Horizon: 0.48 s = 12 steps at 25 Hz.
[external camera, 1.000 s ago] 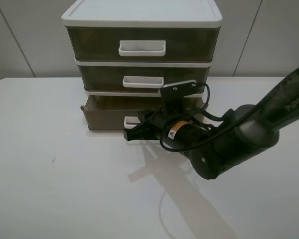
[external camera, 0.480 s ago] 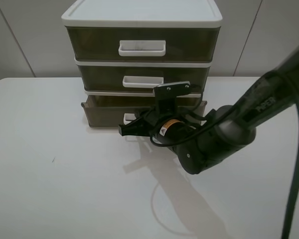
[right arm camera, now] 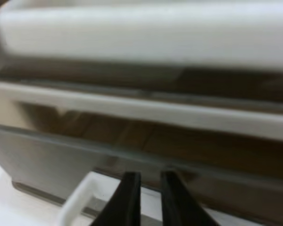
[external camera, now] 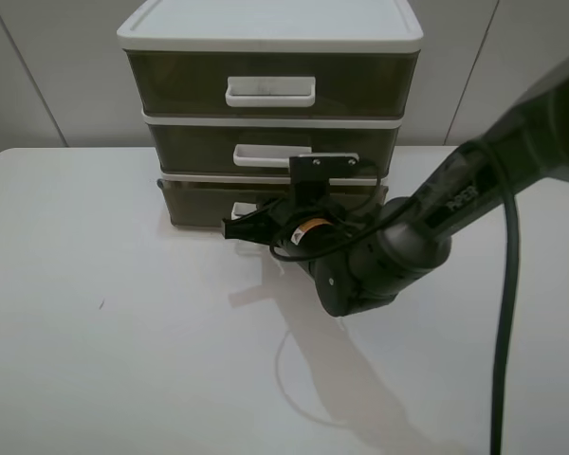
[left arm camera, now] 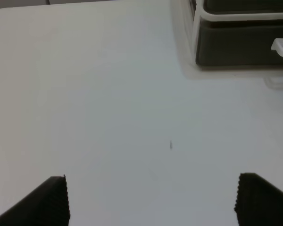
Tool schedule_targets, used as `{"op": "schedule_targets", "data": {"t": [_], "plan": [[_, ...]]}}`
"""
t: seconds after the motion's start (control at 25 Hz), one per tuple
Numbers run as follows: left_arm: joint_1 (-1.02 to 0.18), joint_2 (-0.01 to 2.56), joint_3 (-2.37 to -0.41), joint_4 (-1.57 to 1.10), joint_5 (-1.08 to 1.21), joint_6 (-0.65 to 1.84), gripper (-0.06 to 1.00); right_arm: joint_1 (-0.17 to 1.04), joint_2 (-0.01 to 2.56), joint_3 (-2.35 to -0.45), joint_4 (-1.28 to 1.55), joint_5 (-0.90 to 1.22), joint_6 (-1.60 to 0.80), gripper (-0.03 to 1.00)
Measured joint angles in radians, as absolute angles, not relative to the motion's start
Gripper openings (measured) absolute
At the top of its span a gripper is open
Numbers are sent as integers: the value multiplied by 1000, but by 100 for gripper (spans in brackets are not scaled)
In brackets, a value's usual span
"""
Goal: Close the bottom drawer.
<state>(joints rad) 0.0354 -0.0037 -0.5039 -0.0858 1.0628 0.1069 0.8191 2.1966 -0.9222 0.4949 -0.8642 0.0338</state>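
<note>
- Now, the bottom drawer [external camera: 199, 204] sits lowest in the cabinet [external camera: 266, 28] at the far middle of the table [external camera: 95, 332], and by the look of it it's nearly home, with an open gap above its front still showing in the right wrist view.
- The right gripper [external camera: 235, 228] is nosed up to the drawer front beside the white handle [right arm camera: 80, 197], its fingers [right arm camera: 129, 197] drawn almost together and holding nothing.
- The push wants to be straight and level toward the far side, near the middle of the front. Off-centre pressure could skew the drawer in its runners.
- A gentle finish looks wise, since the light cabinet might slide on the smooth top.
- The left gripper [left arm camera: 153, 202] hovers spread wide over bare table on the left, well apart from the drawer.
- The surface is plain glossy white with one tiny dark speck [left arm camera: 170, 145].
- Grey panelled wall [external camera: 38, 76] behind, and a black cable [external camera: 503, 313] trails down on the right.
</note>
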Motion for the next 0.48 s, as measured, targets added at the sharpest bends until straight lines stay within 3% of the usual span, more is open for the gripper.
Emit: {"op": "schedule_targets", "data": {"t": [0.48], "plan": [[35, -4, -504, -86, 1063, 107, 72, 822, 2188, -930, 513, -857, 26, 2]]}}
